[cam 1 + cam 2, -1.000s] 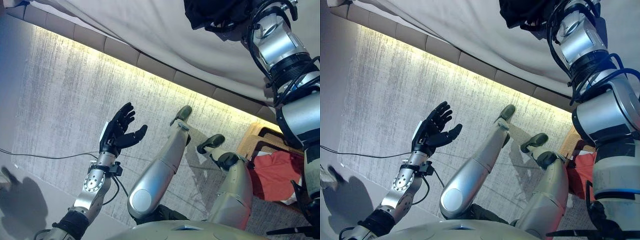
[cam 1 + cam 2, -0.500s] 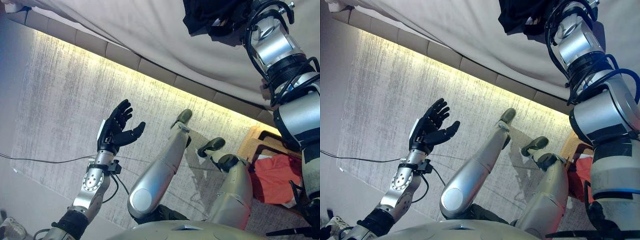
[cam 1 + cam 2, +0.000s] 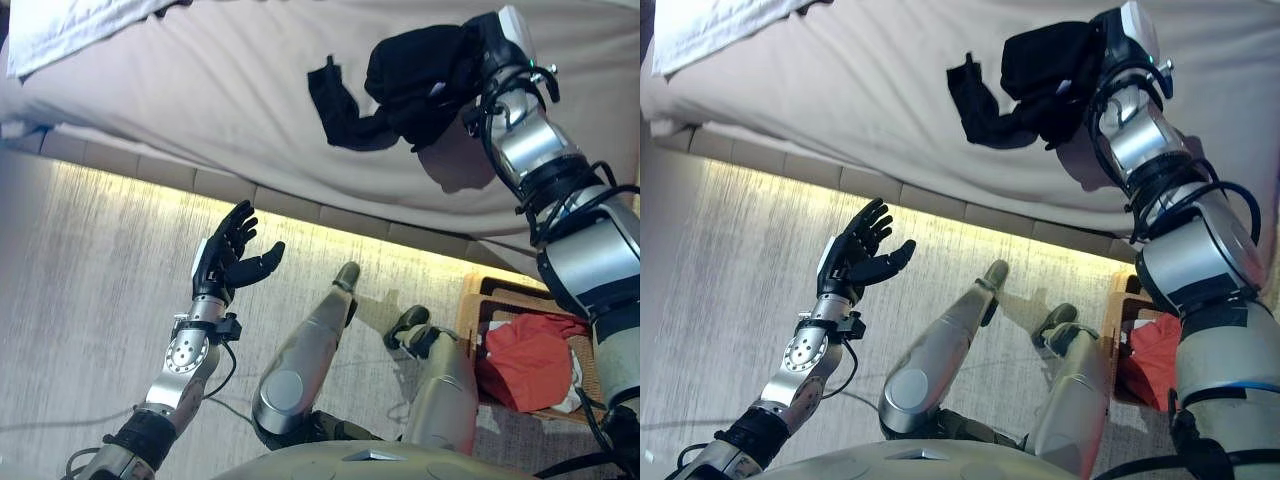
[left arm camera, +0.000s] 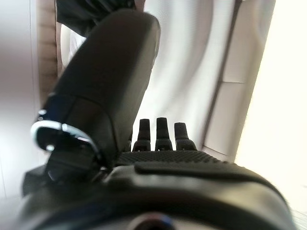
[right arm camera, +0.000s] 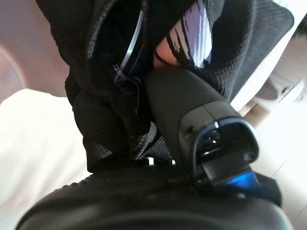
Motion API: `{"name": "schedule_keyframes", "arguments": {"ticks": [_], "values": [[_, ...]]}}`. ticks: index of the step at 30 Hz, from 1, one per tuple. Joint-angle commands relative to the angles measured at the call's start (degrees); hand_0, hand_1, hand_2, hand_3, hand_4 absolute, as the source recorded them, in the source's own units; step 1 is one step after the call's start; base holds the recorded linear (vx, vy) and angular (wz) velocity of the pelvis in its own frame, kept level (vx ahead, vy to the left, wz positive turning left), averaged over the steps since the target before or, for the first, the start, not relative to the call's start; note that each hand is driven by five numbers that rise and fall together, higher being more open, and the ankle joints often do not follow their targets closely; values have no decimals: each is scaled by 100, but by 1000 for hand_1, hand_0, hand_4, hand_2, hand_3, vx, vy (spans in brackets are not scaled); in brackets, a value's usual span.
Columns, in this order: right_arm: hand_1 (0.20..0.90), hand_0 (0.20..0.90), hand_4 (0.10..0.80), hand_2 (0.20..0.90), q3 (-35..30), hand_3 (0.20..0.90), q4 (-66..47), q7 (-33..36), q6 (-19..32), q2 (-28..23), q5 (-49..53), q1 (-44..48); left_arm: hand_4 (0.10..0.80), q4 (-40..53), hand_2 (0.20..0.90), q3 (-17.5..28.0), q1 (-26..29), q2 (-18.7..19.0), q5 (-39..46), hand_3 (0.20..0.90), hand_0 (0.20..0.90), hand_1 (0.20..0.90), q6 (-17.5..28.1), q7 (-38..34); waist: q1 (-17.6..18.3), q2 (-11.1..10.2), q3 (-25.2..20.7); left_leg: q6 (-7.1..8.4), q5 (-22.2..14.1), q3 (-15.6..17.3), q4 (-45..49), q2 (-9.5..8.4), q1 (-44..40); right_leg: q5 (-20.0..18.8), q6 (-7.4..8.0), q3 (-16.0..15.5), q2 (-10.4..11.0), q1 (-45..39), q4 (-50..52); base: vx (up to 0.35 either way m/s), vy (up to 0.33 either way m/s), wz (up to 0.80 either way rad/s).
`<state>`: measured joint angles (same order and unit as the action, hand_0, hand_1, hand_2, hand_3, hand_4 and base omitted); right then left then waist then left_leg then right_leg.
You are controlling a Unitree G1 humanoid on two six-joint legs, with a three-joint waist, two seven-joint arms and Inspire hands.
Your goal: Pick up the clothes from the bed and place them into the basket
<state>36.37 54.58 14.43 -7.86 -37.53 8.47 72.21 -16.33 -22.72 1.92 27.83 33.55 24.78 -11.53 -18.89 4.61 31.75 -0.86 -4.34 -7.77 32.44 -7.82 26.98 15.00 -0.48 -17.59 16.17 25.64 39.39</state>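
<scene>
Left arm enters from about 7 o'clock in the head views, forearm angled up toward 12. Left hand [image 3: 228, 262] raised in free air, palm facing inward to the right, fingers [image 3: 238, 225] straight and slightly spread toward 12–1 o'clock, thumb [image 3: 262, 261] standing out toward 3 o'clock. Nothing in it. Its wrist view agrees: fingertips [image 4: 165, 125] in a straight row, thumb [image 4: 108, 79] large in the foreground.

Right arm enters from 4–5 o'clock, extended up toward 11–12, wrist bent inward toward 9. Right hand [image 3: 478, 45] mostly buried in dark cloth; its wrist view shows the thumb [image 5: 184, 103] pressed into the fabric, clamped on it.
</scene>
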Motion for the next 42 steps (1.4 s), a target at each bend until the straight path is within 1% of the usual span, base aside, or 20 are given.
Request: {"name": "schedule_keyframes", "arguments": {"ticks": [1,2,3,4,6,8,9,11,13,16,18,21,22,23,26,31,39,42], "values": [[300,300,100,300,-321,200,-726,173,826,-741,183,212,800,11,900,210,102,-1,-359,900,900,900,176,-153,198,-276,-467,-129,-663,241,4,137,-746,-286,-95,-57,-410,-1040,-492,193,-6,-62],[300,300,100,300,-398,200,-760,147,873,-756,195,68,800,-40,900,214,130,-27,-368,900,900,900,138,-180,268,-308,-527,-120,-656,286,-117,179,-898,-329,-82,-18,-440,-1181,-655,138,-1,-52],[300,300,100,300,-480,200,-808,144,917,-795,253,-83,800,-101,900,226,154,-52,-376,900,900,900,120,-180,361,-341,-612,-128,-492,340,-294,212,-984,-514,-115,-25,-465,-1291,-931,84,0,-33],[300,300,100,300,-558,200,-902,105,919,-838,292,-246,800,-130,900,243,157,-73,-381,900,900,900,58,-209,435,-370,-694,-107,-462,380,-425,258,-1136,-570,-93,33,-508,-1440,-1127,44,0,-25],[300,300,100,300,-651,200,-973,101,951,-875,332,-436,800,-202,900,249,151,-99,-383,900,900,900,69,-206,523,-400,-762,-99,-444,436,-562,293,-1296,-632,-73,106,-563,-1581,-1334,97,-10,-39],[300,300,100,300,-859,200,-1110,7,1091,-937,331,-855,800,-332,900,264,150,-150,-386,900,900,900,-11,-257,721,-472,-944,-88,-373,521,-849,336,-1570,-788,-11,283,-640,-1786,-1703,157,-9,-54],[300,300,100,300,-1040,200,-1283,-73,1133,-1004,330,-1207,800,-470,900,297,139,-206,-383,900,900,900,-38,-272,883,-515,-1068,-79,-358,646,-1113,391,-1845,-891,46,440,-703,-1983,-2002,176,-9,-43],[300,300,100,300,-1134,200,-1375,-124,1147,-1067,363,-1400,800,-560,900,324,137,-229,-364,900,900,900,-76,-266,998,-545,-1181,-81,-322,732,-1335,416,-2000,-985,87,524,-739,-2082,-2213,122,-7,-42],[300,300,100,300,-1312,200,-1508,-233,1198,-1167,377,-1721,800,-712,900,384,122,-252,-290,900,900,900,-127,-244,1186,-588,-1350,-76,-277,883,-1640,460,-2243,-1150,155,706,-807,-2231,-2541,109,-7,-48],[300,300,100,300,-1546,200,-1613,-274,1339,-1266,334,-2141,800,-887,900,450,129,-305,-196,900,900,900,-193,-200,1404,-624,-1545,-69,-153,1061,-2025,533,-2463,-1363,256,898,-872,-2302,-2855,77,-16,-45],[300,300,100,300,-1792,200,-1825,-326,1394,-1388,327,-2497,800,-1036,900,546,126,-344,-177,900,900,900,-227,-118,1574,-645,-1691,-71,-82,1173,-2313,571,-2611,-1510,332,1096,-931,-2314,-3077,64,-16,-39],[300,300,100,300,-2122,200,-2093,-278,1337,-1490,274,-2982,800,-1221,900,657,151,-382,-180,900,900,900,-263,31,1796,-661,-1843,-77,-39,1328,-2587,600,-2734,-1688,426,1349,-973,-2286,-3318,56,-18,-46],[300,300,100,300,-2260,200,-2205,-259,1311,-1505,260,-3164,800,-1252,900,685,180,-392,-186,900,900,900,-292,48,1872,-655,-1878,-81,-31,1378,-2653,617,-2765,-1725,453,1431,-988,-2273,-3369,21,-16,-37],[300,300,100,300,-2270,200,-2213,-259,1308,-1505,258,-3177,800,-1253,900,681,181,-390,-186,900,900,900,-291,49,1863,-657,-1880,-81,-30,1383,-2657,617,-2768,-1727,453,1436,-989,-2273,-3370,17,-16,-38],[300,300,100,300,-2648,200,-2444,-188,1259,-1492,236,-3678,800,-1341,900,759,208,-440,-263,900,900,900,-297,119,2056,-647,-1949,-83,-20,1490,-2789,649,-2835,-1815,500,1629,-1030,-2231,-3471,19,-20,-28],[300,300,100,300,-3093,200,-2601,-241,1243,-1496,265,-4289,800,-1458,900,884,191,-501,-335,900,900,900,-377,275,2246,-650,-2026,-76,-44,1644,-2871,696,-2920,-1873,537,1793,-1068,-2223,-3567,24,-34,-29],[300,300,100,300,-3297,200,-2601,-300,1110,-1346,252,-4694,800,-1640,900,967,208,-600,-485,900,900,900,-460,459,2407,-621,-2162,-44,-48,1767,-2989,723,-3069,-1945,565,1935,-1118,-2259,-3680,25,-27,-16],[300,300,100,300,-3322,200,-2549,-132,1096,-1225,93,-4833,800,-1714,900,993,187,-624,-521,900,900,900,-444,473,2455,-594,-2214,-33,-47,1814,-3036,741,-3136,-1942,559,1954,-1146,-2283,-3699,29,-17,-3]]}}
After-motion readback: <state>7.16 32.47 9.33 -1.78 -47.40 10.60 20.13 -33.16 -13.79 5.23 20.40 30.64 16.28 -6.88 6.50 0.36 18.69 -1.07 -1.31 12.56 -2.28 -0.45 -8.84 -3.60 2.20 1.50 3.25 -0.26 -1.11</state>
